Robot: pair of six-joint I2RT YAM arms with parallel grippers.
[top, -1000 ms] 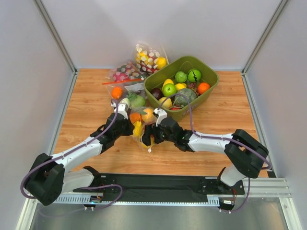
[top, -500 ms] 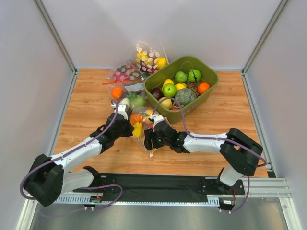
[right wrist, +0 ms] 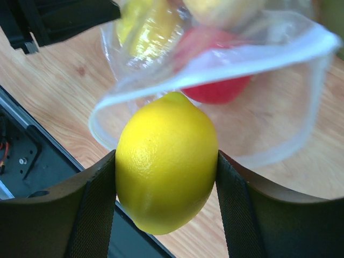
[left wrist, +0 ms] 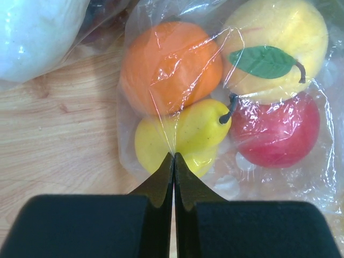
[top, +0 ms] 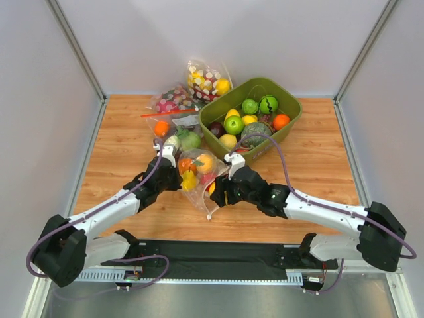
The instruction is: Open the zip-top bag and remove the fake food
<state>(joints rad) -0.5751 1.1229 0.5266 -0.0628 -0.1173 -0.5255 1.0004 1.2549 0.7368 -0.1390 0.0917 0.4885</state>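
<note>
Top view: found the bag (top: pixel 197 173) at frame centre on the table (top: pixel 119 132), flanked by the left gripper (top: pixel 177 179) at its left and the right gripper (top: pixel 214 192) at its lower right; noted a green bin (top: pixel 296 114) of other fruit at upper right, near the bag's top edge; judged the two-sided hold as brace and pull, anchoring one end and emptying the other.

Left wrist view: saw the fingers (left wrist: pixel 158 185) pressed together at lower centre, pinching only clear film at the bag's closed edge, just below a pear (left wrist: pixel 183 134); counted an orange (left wrist: pixel 171 67), a yellow fruit (left wrist: pixel 274 27) with a leaf and a red fruit (left wrist: pixel 277 129) inside, higher in the frame; read the pinch as a way of keeping the bag from sliding along.

Right wrist view: saw the jaws part-way spread and clamped on a lemon (right wrist: pixel 166 164) filling lower centre; found the zip strip (right wrist: pixel 226 62) gaping in a loop across the upper frame, with the lemon at its near rim; could not tell whether fully clear of the bag; judged one piece nearly out and at least four left.
</note>
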